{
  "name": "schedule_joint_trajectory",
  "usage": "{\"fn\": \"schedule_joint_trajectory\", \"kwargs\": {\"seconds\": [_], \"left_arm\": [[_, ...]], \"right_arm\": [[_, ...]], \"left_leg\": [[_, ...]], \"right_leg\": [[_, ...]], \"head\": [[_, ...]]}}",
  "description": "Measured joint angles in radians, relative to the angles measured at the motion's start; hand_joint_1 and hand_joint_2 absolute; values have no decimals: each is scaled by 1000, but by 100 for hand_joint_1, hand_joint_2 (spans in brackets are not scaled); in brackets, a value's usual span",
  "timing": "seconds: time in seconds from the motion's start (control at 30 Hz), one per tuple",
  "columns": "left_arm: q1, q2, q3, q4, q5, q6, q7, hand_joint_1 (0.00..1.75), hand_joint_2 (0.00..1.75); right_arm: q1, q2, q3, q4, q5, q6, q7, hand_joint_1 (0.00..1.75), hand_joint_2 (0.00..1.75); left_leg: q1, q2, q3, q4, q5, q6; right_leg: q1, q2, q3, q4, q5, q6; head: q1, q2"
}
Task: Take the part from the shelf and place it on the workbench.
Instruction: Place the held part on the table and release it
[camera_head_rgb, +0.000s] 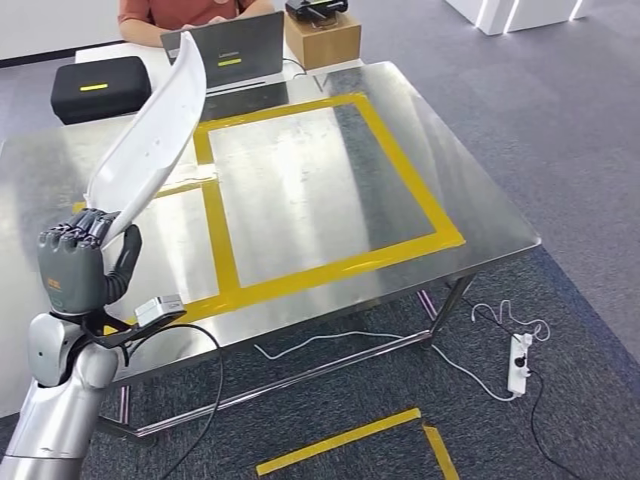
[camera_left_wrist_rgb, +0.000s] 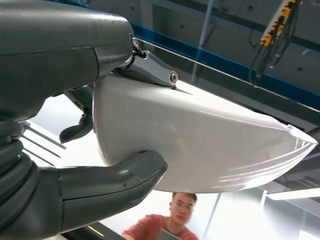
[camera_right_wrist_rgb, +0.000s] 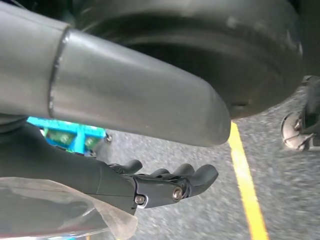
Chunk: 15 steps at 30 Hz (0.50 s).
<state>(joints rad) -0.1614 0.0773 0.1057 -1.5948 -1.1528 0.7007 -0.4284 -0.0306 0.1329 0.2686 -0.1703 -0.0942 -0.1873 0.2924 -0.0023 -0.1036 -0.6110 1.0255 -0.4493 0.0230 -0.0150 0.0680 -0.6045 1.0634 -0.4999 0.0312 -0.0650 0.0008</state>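
My left hand grips the lower end of a long, curved white part, which rises tilted over the left side of the steel workbench. Up close in the left wrist view, the thumb lies under the white part and darker fingers wrap its other side. My right hand hangs above the grey floor with its fingers apart and nothing in them.
Yellow tape outlines a rectangle on the workbench. At the far edge sit a laptop, a black case and a cardboard box, with a person behind. A power strip and cables lie on the floor.
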Motion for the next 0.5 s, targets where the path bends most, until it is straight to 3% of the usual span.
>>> {"fn": "schedule_joint_trajectory", "kwargs": {"seconds": [0.07,0.13,0.2,0.27,0.33,0.37,0.43,0.5], "left_arm": [[-1,-1,0,0,0,0,0,175,175],[1,1,0,0,-1,0,1,175,175],[-2,3,0,0,-3,0,2,175,175],[-5,3,-1,1,-3,0,5,175,175],[-3,2,-2,3,-3,0,7,175,175],[-2,2,-3,4,-3,-1,8,175,175],[-2,3,-3,5,-3,0,9,175,175],[-4,4,-3,5,-3,0,10,175,175]], "right_arm": [[-1,0,0,0,0,0,0,0,0],[-3,0,0,0,0,0,0,0,0],[-2,1,0,0,0,0,0,0,0],[0,1,0,0,0,0,0,0,0],[1,1,0,0,0,0,-1,0,0],[1,1,0,0,0,0,-1,0,0],[0,1,0,0,0,0,-1,0,0],[0,1,0,0,0,0,-1,0,0]], "left_leg": [[4,-23,-7,1,3,-12],[8,-36,-11,0,6,-26],[6,6,-29,43,-21,-37],[7,69,-83,157,-77,-47],[13,91,-131,254,-108,-54],[16,96,-133,257,-98,-56],[17,116,-78,154,-35,-54],[8,162,-13,31,6,-44]], "right_leg": [[0,19,22,-38,1,-6],[2,-6,32,-47,4,-14],[-1,-35,44,-59,7,-26],[-2,-65,51,-64,4,-34],[-1,-95,53,-63,0,-37],[-1,-110,55,-63,-3,-36],[-1,-137,62,-63,-9,-32],[3,-159,70,-62,-17,-22]], "head": [[-1,0],[-1,0],[-7,0],[-13,0],[-13,0],[-13,0],[-13,0],[-13,0]]}}
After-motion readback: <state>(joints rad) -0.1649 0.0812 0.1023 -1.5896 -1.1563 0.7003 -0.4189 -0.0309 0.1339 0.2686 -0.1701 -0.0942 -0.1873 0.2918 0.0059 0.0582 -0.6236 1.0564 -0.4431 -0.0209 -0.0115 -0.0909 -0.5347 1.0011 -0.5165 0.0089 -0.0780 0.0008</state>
